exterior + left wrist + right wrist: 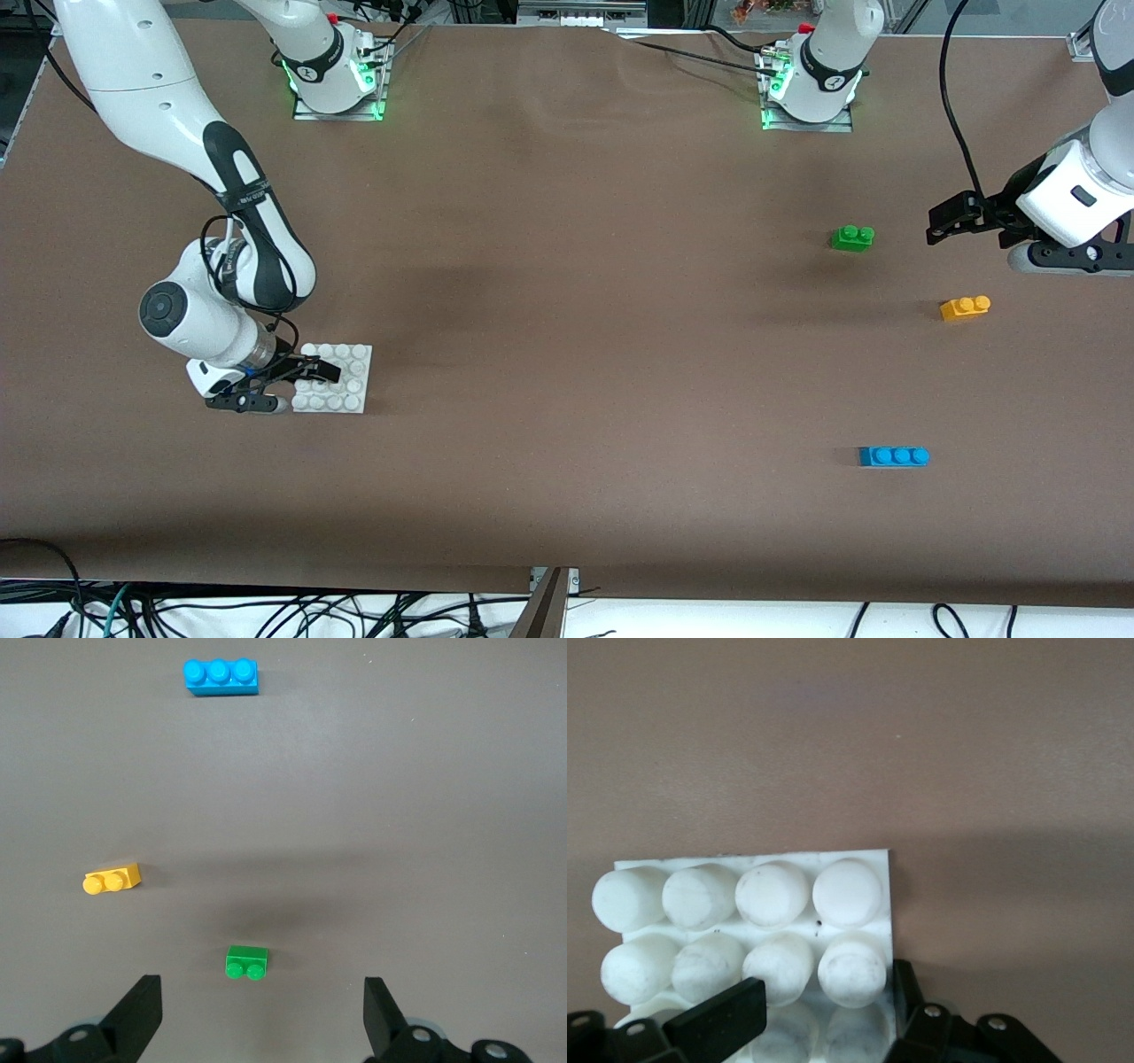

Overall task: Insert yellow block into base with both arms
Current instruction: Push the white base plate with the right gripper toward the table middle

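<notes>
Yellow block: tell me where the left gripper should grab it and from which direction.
Probably from straight above, fingers closing on the two long side faces of the yellow block, below the studs. It lies flat, studs up, alone on the table, nothing close beside it. The left gripper is open, near the green brick. The right gripper is shut on the base.

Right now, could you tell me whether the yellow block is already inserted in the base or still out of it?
Out. The yellow block lies on the bare table toward the left arm's end, studs up; the white base sits apart at the right arm's end.
</notes>
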Controlling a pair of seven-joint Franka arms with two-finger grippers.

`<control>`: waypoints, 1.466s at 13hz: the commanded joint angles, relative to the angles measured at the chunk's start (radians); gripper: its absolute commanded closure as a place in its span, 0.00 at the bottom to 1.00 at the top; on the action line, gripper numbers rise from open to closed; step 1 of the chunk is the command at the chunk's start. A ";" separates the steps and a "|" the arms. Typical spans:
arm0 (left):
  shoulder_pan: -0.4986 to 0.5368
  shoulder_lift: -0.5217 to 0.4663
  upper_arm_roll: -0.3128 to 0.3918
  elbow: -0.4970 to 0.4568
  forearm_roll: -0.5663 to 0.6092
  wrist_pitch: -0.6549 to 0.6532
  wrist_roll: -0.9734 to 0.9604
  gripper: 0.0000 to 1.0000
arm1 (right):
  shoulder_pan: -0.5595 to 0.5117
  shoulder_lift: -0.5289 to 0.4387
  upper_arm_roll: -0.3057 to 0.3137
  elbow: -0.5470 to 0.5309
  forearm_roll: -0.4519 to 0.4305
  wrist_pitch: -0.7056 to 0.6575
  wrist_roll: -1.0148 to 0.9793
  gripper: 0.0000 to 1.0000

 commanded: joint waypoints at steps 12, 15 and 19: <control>0.013 -0.001 -0.023 0.006 0.013 -0.009 -0.005 0.00 | 0.145 0.033 0.017 -0.003 0.029 0.106 0.092 0.35; 0.010 -0.001 -0.024 0.006 0.013 -0.009 -0.006 0.00 | 0.174 0.036 0.017 -0.001 0.029 0.113 0.135 0.35; 0.010 -0.001 -0.024 0.006 0.012 -0.009 -0.006 0.00 | 0.211 0.034 0.017 0.003 0.029 0.115 0.158 0.35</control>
